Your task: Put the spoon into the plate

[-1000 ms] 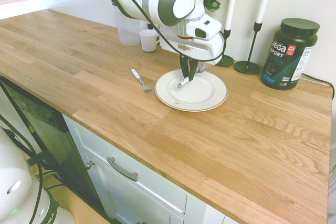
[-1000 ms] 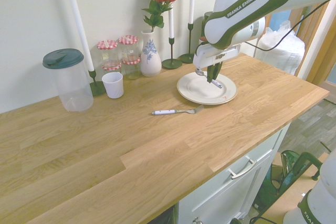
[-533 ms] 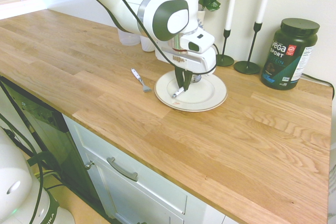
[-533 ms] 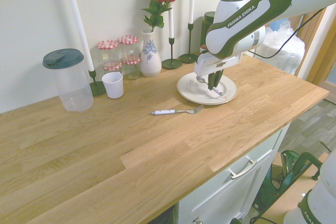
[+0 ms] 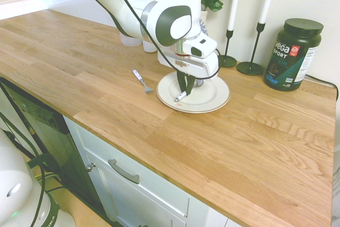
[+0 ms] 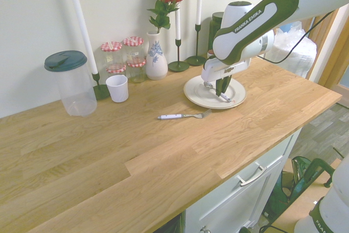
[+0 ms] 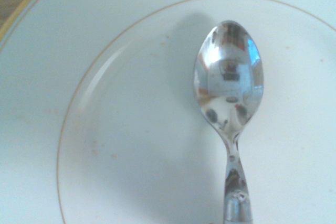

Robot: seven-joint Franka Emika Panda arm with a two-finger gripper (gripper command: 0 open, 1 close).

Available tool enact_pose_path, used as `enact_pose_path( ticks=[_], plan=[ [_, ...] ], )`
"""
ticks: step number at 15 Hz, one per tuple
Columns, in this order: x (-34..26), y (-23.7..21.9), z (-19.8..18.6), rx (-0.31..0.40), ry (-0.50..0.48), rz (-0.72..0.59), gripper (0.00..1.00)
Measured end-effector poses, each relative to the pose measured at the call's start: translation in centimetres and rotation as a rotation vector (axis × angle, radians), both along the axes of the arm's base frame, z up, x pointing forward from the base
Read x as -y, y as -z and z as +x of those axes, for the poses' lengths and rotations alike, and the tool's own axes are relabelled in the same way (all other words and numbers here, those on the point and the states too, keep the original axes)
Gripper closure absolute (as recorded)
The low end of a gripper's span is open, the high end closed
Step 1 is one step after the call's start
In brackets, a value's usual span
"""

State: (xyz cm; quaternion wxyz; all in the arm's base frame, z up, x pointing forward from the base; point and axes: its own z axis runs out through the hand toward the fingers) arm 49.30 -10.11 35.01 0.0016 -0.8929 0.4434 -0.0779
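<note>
Task looks nearly done: the gripper (image 5: 185, 90) is clenched on the spoon (image 5: 182, 97) by its white handle and hangs low over the plate (image 5: 212, 101), just right of frame centre in the first exterior view. The handle's free end dips toward the plate's left rim; whether it touches the surface cannot be told from either exterior view. In the wrist view the spoon's silver bowl (image 7: 229, 80) lies over the plate's inner well (image 7: 131, 145), inside the thin gold ring, with a soft shadow beside it, so it is probably just above the surface or barely resting. What seems left: lower the last bit if needed, open the fingers, lift away. The spoon sits toward the plate's left half, so on release the handle may end up lying across the rim rather than fully inside. Room: the fork (image 5: 142, 81) lies on the counter (image 5: 255, 147) left of the plate, apart from it. Behind the plate, toward the upper right of the frame, stand two candlesticks (image 5: 249, 67) and a dark tub (image 5: 292, 54), near but not touching. In the second exterior view the vase with rose (image 6: 156, 58) is left of the plate, well apart. Straight up looks the clearest exit.
</note>
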Motion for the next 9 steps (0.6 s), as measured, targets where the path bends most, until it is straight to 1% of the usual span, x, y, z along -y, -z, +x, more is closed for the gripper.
enact_pose_path(
  ticks=[5,7,9],
  plan=[
    [0.1,-0.4,0.1,0.015,-0.008,-0.003,0.0],
    [0.0,-2.1,-0.1,0.027,-0.014,-0.004,0.0],
    [-0.6,-5.1,-0.6,0.036,-0.027,-0.006,0.0]
  ],
)
